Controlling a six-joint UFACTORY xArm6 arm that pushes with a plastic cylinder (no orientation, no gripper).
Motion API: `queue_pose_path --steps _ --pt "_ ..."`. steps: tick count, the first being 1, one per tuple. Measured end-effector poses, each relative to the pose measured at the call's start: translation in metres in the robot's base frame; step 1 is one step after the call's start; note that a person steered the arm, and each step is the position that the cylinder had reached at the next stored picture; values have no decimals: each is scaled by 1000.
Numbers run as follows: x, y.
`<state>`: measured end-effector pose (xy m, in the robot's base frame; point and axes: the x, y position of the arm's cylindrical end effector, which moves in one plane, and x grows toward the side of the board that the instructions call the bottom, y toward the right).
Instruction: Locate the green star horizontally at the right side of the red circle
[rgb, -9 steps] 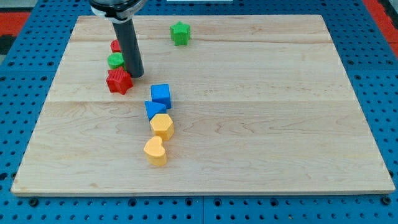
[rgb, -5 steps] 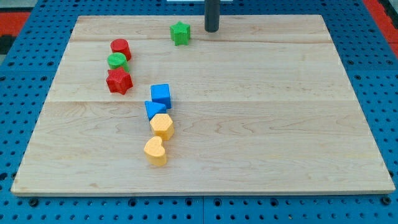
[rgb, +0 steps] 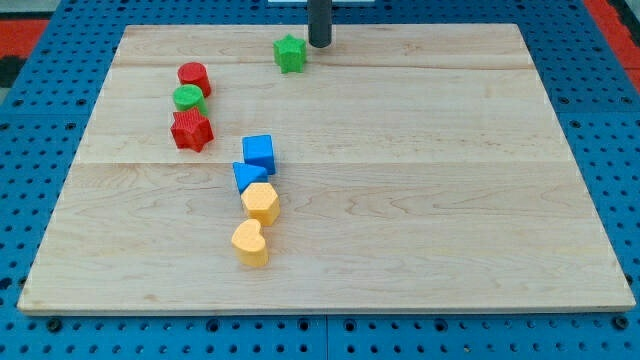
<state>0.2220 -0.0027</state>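
The green star (rgb: 290, 53) sits near the view's top on the wooden board (rgb: 420, 180). The red circle (rgb: 193, 76) lies to its left and slightly lower. My tip (rgb: 319, 44) stands just right of the green star and a little above it, a small gap away. Directly below the red circle are a green circle (rgb: 187, 98) and a red star (rgb: 191, 131), close together.
A blue cube (rgb: 259, 153), a blue triangle (rgb: 248, 176), a yellow hexagon (rgb: 261, 202) and a yellow heart (rgb: 250, 242) form a line down the board's middle-left. A blue pegboard (rgb: 610, 120) surrounds the board.
My tip went from beside the green circle and red star up to the view's top, right of the green star, then slid left toward it. The blocks have not moved.
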Motion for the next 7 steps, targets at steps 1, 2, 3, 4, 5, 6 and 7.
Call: queue_pose_path --steps 1,2,3,4,5,6,7 --pt "-13 0" --pt "-13 -37" --pt "14 -53" --pt "32 -53" --pt "34 -50" --pt "30 -8" --pt "24 24"
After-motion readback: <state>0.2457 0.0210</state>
